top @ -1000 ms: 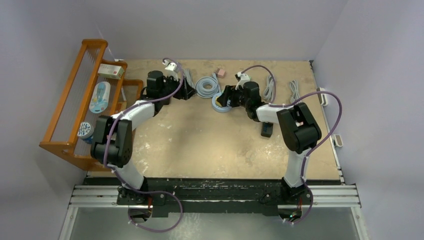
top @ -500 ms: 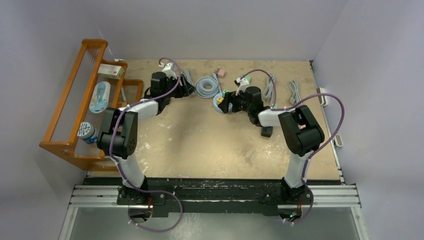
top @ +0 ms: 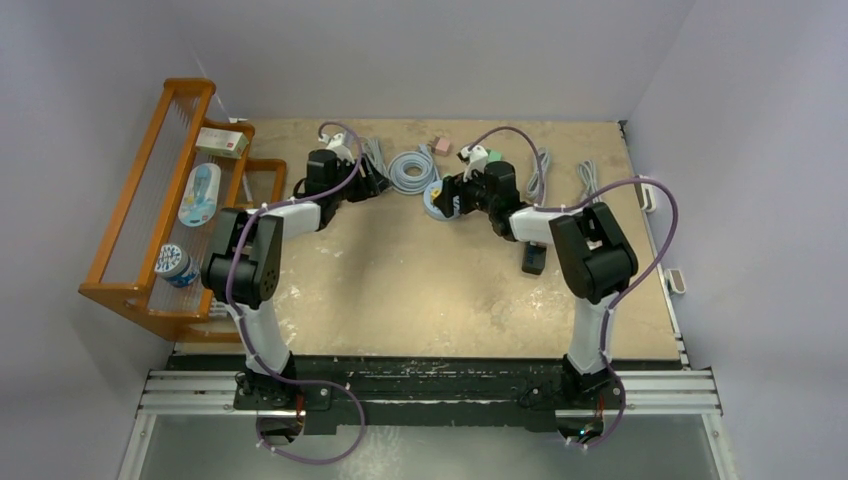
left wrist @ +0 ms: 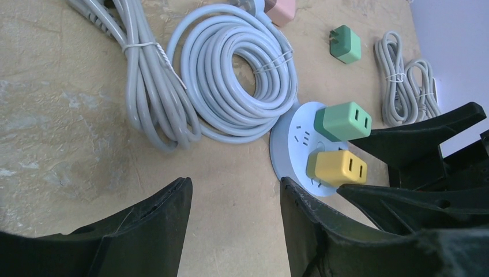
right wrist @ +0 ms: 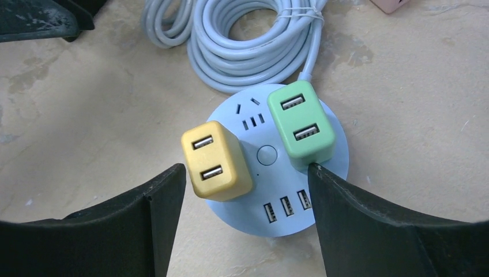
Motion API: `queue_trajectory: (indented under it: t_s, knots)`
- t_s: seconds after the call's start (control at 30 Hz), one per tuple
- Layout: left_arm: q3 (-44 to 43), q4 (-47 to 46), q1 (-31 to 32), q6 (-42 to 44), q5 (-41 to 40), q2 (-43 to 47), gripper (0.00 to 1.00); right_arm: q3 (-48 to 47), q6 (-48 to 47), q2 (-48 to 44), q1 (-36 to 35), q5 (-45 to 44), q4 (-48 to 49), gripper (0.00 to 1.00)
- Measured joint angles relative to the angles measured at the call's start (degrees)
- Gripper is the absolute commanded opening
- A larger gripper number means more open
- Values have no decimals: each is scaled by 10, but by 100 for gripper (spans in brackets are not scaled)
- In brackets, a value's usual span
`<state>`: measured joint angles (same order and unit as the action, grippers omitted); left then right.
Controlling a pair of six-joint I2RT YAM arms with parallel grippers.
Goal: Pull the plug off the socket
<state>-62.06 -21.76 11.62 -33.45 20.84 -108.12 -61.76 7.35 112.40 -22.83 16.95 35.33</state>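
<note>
A round pale-blue socket [right wrist: 288,199] lies on the table at the back, with a yellow plug [right wrist: 216,161] and a green plug [right wrist: 301,126] seated in its top. My right gripper [right wrist: 245,173] is open and hovers just over the socket, one finger to the left of the yellow plug and one beside the green plug. It holds nothing. My left gripper [left wrist: 233,196] is open and empty, low over the table left of the socket [left wrist: 291,144]. In the top view the socket [top: 432,207] lies between the left gripper [top: 380,184] and the right gripper [top: 448,200].
A coiled white cable [left wrist: 242,69] and a grey cable bundle [left wrist: 150,86] lie behind the socket. A loose green plug [left wrist: 345,45], a pink plug [left wrist: 281,8] and more cable bundles [left wrist: 403,81] lie beyond. A wooden rack [top: 140,215] stands at left; a black block [top: 534,258] lies at right.
My left arm has swung inward and its gripper has edged right toward the cables and socket. My right gripper has stayed nearly in place over the socket. Both plugs stay seated.
</note>
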Motion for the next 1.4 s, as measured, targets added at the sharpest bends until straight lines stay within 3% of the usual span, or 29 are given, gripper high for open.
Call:
queue_trajectory:
  t_s: [0.1,0.27,0.53,0.73,0.93,1.2,1.4]
  knots:
    - [0,0,0,0,-4,-3,57,-19,-13,20,-1,-3,-8,75]
    - [0,0,0,0,-10,-6,57,-41,-28,41,-5,-12,-19,61]
    - [1,-2,0,-18,-44,-7,58,-68,-45,55,-24,-9,-33,0]
    - [68,-75,-8,-96,-66,-6,59,-75,-24,56,-39,2,-40,0]
    - [126,-92,-19,-170,-84,-5,59,-76,18,56,-69,29,-26,0]
    - [259,-218,-20,-270,-85,58,60,-76,85,56,-98,138,3,0]
    - [282,-311,-20,-325,-83,63,61,-76,110,56,-106,186,17,0]
